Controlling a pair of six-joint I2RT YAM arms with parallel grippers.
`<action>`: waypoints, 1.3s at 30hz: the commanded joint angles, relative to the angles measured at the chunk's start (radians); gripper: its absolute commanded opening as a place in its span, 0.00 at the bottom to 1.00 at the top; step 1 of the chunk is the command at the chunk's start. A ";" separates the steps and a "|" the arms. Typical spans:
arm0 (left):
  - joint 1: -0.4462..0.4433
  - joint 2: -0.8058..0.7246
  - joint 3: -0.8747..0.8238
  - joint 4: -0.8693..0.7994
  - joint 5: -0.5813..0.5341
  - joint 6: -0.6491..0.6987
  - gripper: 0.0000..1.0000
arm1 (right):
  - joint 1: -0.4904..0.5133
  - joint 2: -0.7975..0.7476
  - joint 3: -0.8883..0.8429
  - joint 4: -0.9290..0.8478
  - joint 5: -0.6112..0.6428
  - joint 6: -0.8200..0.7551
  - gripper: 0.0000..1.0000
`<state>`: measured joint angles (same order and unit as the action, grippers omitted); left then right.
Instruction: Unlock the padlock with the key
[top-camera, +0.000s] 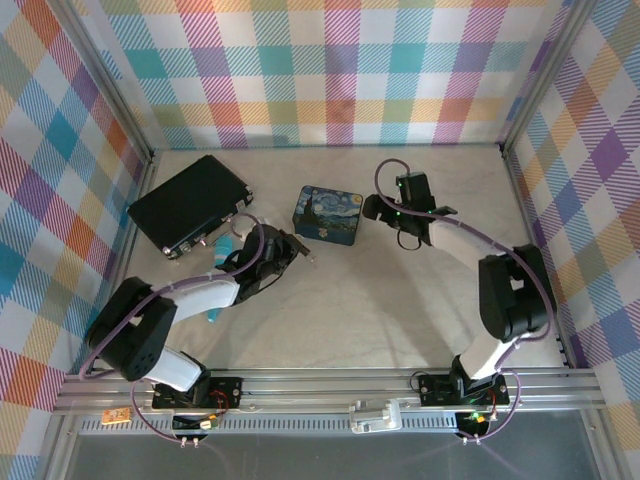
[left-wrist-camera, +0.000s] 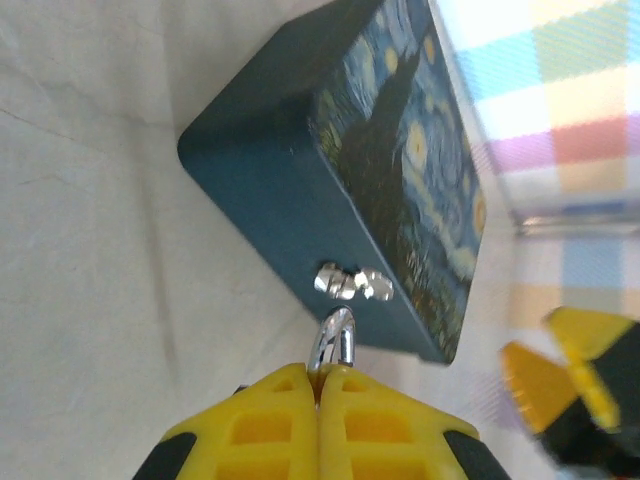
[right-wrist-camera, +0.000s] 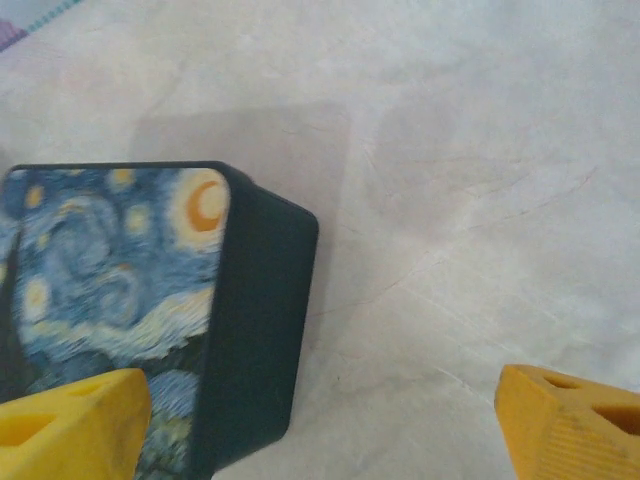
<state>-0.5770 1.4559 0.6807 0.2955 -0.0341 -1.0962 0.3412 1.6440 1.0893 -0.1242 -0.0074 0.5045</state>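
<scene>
The left fingers (left-wrist-camera: 270, 430) pinch tight on what looks like the padlock (left-wrist-camera: 335, 345), its silver shackle (left-wrist-camera: 340, 322) poking out just beside the clasp (left-wrist-camera: 350, 282) of the tin (left-wrist-camera: 270, 190), presumably steadying it for the key, while the right fingers (right-wrist-camera: 570, 420) gape wide and empty over one end of it

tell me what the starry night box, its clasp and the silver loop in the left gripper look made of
box: probably painted tin, with smooth dark-blue walls, a printed lid and rounded corners. clasp: shiny silver metal with bright glints. silver loop, pinched in the shut left gripper: polished metal with mirror-like highlights, likely the padlock's shackle.
</scene>
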 joint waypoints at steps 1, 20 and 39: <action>0.007 -0.066 0.095 -0.382 0.062 0.179 0.00 | -0.004 -0.091 -0.036 -0.097 0.015 -0.125 0.92; -0.123 -0.004 0.087 -0.598 -0.022 0.245 0.14 | -0.019 -0.319 -0.221 -0.120 0.208 -0.135 0.99; 0.007 -0.259 0.231 -0.763 -0.607 0.563 1.00 | -0.255 -0.195 -0.442 0.343 0.350 -0.372 0.99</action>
<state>-0.6254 1.2339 0.9035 -0.4427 -0.4446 -0.6746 0.0956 1.4071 0.6945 0.0189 0.3443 0.1925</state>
